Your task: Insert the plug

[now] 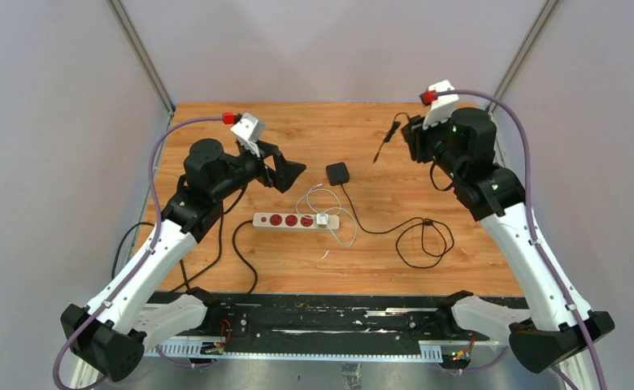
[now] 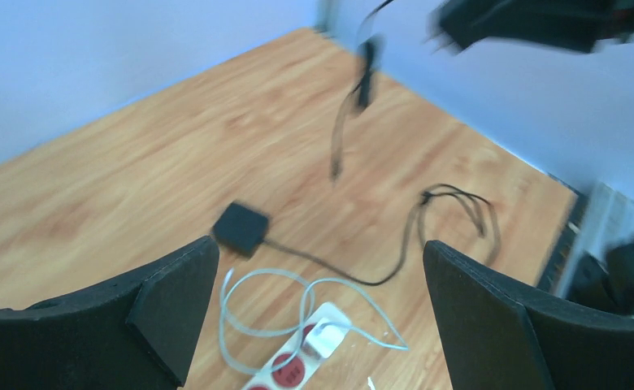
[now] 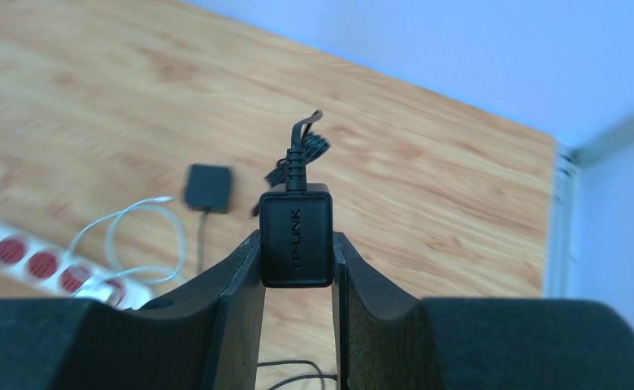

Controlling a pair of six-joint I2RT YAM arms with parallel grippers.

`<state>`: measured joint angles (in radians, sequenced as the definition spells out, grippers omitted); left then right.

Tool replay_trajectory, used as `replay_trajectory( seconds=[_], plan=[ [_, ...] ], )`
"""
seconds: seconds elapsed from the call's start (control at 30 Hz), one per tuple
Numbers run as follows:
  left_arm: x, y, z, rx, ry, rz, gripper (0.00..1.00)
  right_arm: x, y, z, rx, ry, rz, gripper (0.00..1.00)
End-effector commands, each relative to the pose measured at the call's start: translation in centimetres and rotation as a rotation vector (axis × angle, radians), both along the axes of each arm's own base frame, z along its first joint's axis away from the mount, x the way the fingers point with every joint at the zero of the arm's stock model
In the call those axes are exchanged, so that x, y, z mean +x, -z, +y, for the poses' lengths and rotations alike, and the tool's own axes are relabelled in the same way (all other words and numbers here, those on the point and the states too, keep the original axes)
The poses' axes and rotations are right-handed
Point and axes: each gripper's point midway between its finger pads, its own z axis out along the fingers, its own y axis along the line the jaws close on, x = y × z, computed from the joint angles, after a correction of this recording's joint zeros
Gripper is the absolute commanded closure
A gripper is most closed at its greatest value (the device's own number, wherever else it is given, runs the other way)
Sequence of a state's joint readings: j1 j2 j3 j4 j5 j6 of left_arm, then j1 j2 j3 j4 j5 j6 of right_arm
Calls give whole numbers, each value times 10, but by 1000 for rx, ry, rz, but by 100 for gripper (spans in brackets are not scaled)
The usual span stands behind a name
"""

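Observation:
My right gripper is shut on a black TP-LINK plug adapter, held upright above the table's far right. In the top view the right gripper is raised with the adapter's short black cable dangling. The white power strip with red sockets lies mid-table, and a white plug sits in its right end. My left gripper is open and empty above and left of the strip. In the left wrist view the left gripper has the strip below it.
A second black adapter lies on the wood behind the strip, and its black cable loops to the right. A white cable curls around the strip's right end. A black cord runs off the strip's left end toward the front edge.

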<state>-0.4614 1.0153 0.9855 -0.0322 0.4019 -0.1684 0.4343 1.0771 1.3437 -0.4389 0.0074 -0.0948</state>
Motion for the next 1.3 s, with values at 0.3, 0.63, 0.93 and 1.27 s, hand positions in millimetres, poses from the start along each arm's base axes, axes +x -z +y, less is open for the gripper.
replay_trajectory(
  seconds=[0.3, 0.63, 0.93, 1.27],
  plan=[
    [11, 161, 72, 144, -511, 623, 0, 83, 45, -27, -13, 273, 176, 100],
    [8, 224, 96, 178, -587, 843, 0, 107, 110, 63, 133, 13, 361, 100],
    [-1, 238, 107, 182, -630, 874, 0, 91, 143, 163, 96, -278, 413, 100],
    [-14, 250, 121, 149, -690, 897, 0, 1, 173, 237, 52, -895, 409, 100]
  ],
)
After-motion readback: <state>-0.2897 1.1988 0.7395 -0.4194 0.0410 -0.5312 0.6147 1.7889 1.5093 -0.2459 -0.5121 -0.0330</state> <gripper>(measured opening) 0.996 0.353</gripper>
